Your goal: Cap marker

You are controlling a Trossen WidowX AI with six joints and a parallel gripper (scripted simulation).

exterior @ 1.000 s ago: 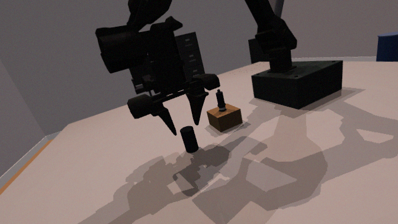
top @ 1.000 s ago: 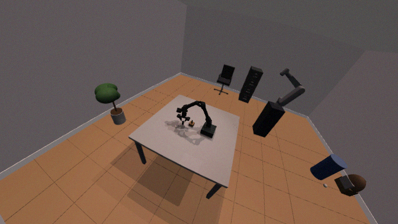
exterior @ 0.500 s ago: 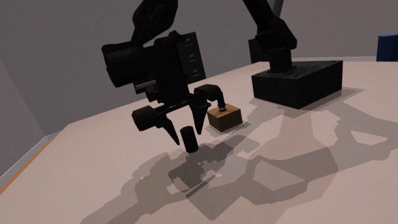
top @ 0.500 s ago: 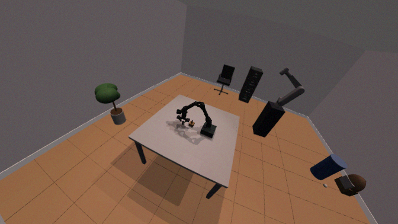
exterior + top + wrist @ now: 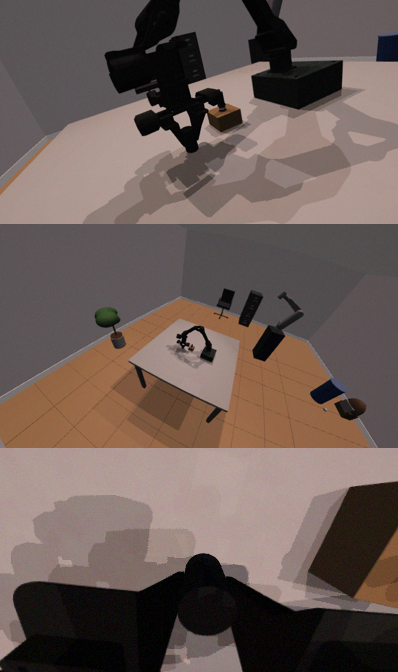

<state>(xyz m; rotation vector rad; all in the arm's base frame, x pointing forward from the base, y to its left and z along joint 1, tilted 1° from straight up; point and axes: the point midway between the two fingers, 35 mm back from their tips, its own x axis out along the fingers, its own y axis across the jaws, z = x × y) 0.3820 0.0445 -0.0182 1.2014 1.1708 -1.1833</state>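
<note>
The black cap stands upright on the table, between the fingertips. My gripper points down and is shut on the cap, one finger against each side. The orange-brown holder block sits a short way from the cap, toward the arm's base. The dark marker stands upright in the block; its upper part is hidden behind or merges with the dark gripper in the exterior view. The marker is out of the wrist view, where the block shows at the right edge.
The arm's base stands on the white table beyond the holder block. Broad arm shadows fall around the cap and block. A plant, a chair, a drawer cabinet, another arm on a pedestal and a blue cylinder stand away from the table.
</note>
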